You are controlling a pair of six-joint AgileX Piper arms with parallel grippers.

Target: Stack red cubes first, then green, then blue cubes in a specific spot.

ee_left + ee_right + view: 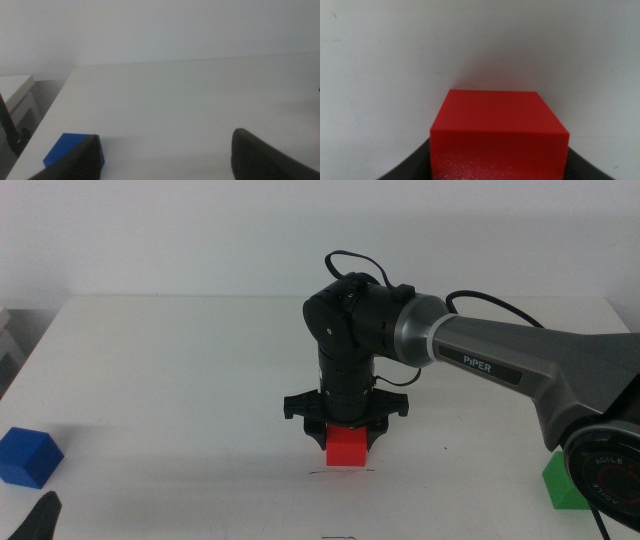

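R gripper [347, 430] clamps red cube [346, 447].

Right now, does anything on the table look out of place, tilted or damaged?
Nothing stands out. The right gripper holds the red cube square just above the thin dark mark. The blue cube and green cube sit flat near opposite table edges. The left gripper waits open beside the blue one.

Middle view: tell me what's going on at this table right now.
The right gripper is shut on the red cube, holding it at the faint scribbled line on the white table. The left gripper waits open at the near left, by the blue cube. The green cube sits at the near right, not yet stacked.
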